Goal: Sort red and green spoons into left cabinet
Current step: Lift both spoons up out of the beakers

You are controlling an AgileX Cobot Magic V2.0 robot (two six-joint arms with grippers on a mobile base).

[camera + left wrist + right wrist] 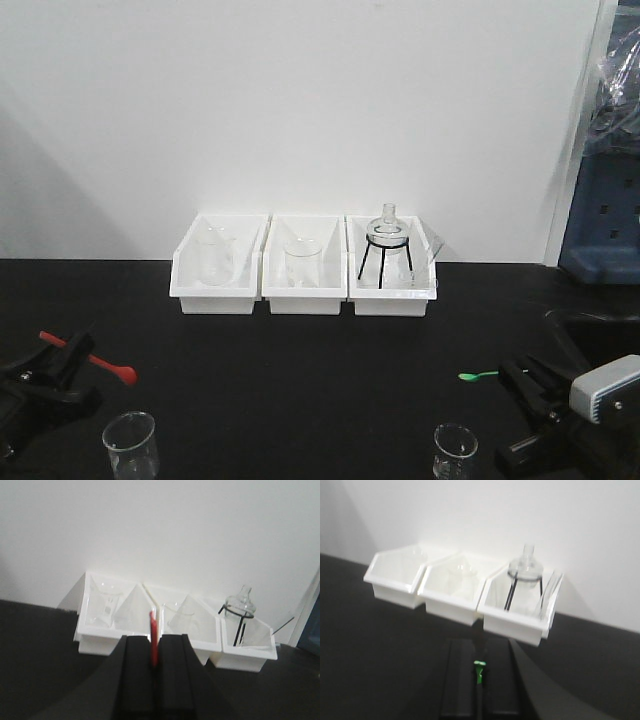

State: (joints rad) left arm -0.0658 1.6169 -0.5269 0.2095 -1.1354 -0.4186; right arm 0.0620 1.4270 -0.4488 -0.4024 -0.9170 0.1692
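Note:
My left gripper (62,362) sits low at the front left, shut on the red spoon (112,367), which sticks out to both sides of it, its bowl end pointing right. The left wrist view has the red spoon (153,625) standing edge-on between the closed black fingers (137,665). Low at the front right, my right gripper (515,373) is shut on the green spoon (478,376), whose tip points left. The right wrist view shows only a short piece of green spoon (479,672) pinched between the fingers (457,680). The left cabinet is out of view.
Three white bins (305,292) stand in a row against the back wall, two with glass beakers, the right one with a flask on a black tripod (386,240). Small beakers stand at the front left (131,444) and front right (454,450). A blue unit (600,230) is at far right.

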